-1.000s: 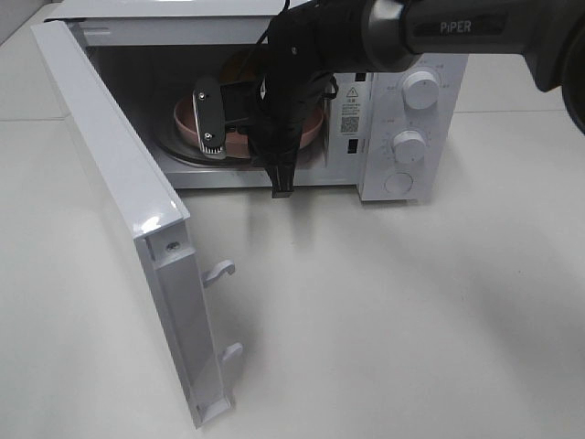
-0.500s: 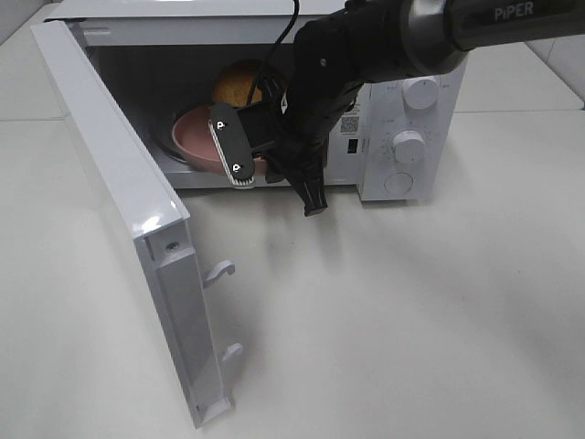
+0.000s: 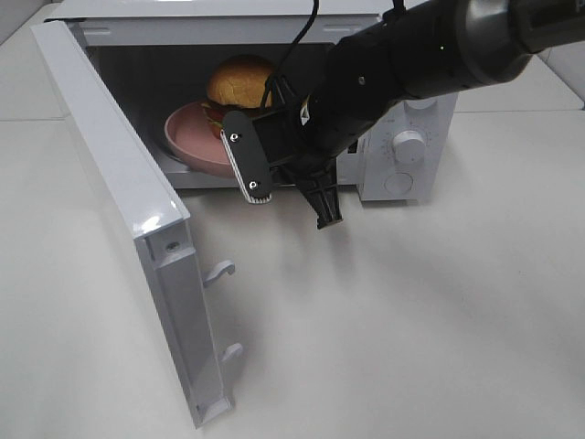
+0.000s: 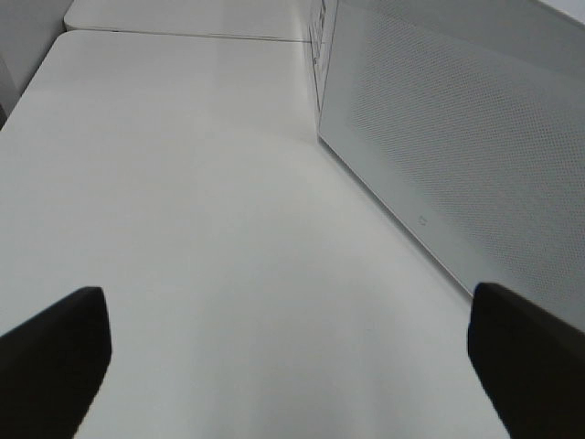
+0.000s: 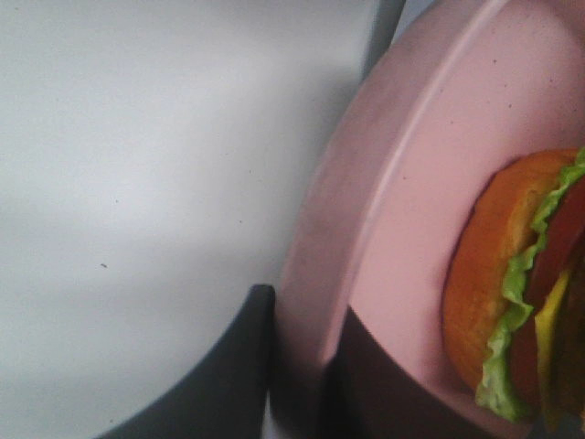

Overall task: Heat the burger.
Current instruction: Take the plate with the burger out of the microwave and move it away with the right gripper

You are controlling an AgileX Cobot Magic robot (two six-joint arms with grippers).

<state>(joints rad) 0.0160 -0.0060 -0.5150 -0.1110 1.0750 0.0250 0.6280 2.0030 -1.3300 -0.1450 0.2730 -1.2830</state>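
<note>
From where I stood, the white microwave (image 3: 402, 137) sat on the pale table (image 3: 411, 320) with its door (image 3: 119, 183) swung wide toward me on the left. Inside the cavity rested the burger (image 3: 239, 80), its glossy golden bun uppermost, sitting on a pink plate (image 3: 187, 137) whose front edge came near the mouth of the oven. The right arm (image 3: 420, 55) reached down in front of the opening, dark and bulky, covering part of the control knobs (image 3: 409, 146). The right gripper (image 5: 302, 366) was clamped on the near rim of the plate; in the close view from that wrist, a dark finger (image 5: 238, 366) pressed against the outside of the pink rim, and another showed on the inner side, with the burger's lettuce, tomato and cheese layers just beyond. The plate appeared tilted slightly, though I could not say for certain that it was off the turntable. The left gripper (image 4: 292, 347) hung apart from all this, its two dark fingertips (image 4: 50, 352) spread wide over bare table, beside the perforated outer face of the open door (image 4: 457, 165), touching nothing.
</note>
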